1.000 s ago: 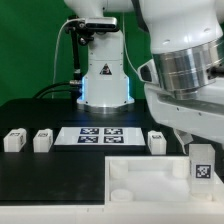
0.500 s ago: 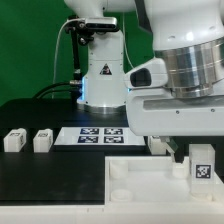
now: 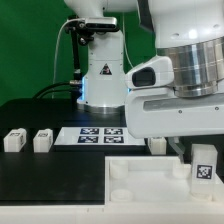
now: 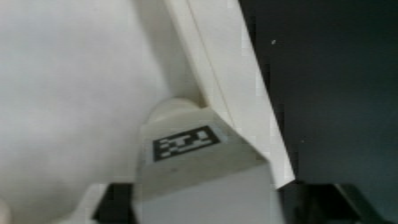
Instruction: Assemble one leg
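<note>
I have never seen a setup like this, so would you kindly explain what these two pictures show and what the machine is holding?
The machine is a white robot arm that builds furniture. One picture comes from a camera off the arm, the other from a camera on its wrist, looking past the end effector. On the black table lie a large flat white tray-like part, a thin white marker board and three small white plastic tagged blocks, the legs. A fourth leg stands at the part's corner. In the wrist view the dark fingers sit on either side of a leg, closing on it.
</note>
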Robot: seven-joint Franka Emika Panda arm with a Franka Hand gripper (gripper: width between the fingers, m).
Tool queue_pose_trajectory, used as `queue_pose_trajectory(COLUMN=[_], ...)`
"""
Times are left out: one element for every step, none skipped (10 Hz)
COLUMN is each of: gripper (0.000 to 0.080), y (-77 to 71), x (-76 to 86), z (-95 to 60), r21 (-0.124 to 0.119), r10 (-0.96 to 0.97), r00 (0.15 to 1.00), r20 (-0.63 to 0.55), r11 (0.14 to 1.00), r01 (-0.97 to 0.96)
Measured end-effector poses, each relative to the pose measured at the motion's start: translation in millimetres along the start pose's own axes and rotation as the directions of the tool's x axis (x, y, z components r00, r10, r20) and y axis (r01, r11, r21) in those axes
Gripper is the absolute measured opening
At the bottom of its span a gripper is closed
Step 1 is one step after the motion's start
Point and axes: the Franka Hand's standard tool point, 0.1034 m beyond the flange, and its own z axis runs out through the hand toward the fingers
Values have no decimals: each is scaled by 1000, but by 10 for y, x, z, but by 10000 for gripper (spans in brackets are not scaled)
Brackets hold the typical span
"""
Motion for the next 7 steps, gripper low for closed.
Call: queue_pose_trajectory(gripper=[313, 313, 310, 310, 310, 305, 303], y=[14, 15, 26, 47, 64, 66, 48], x=[2, 2, 11, 25, 43, 48, 41], z=[3, 4, 8, 16, 15, 12, 13], r21=[-1, -1, 10, 25, 41, 43, 40], r10=[98, 219, 320, 440, 608, 701, 805], r00=[995, 976, 947, 898, 792, 710, 584], r20=[1, 1, 9, 26, 57, 76, 104], r11=[995, 976, 947, 898, 791, 709, 584], r01=[-98, -219, -320, -440, -611, -704, -811])
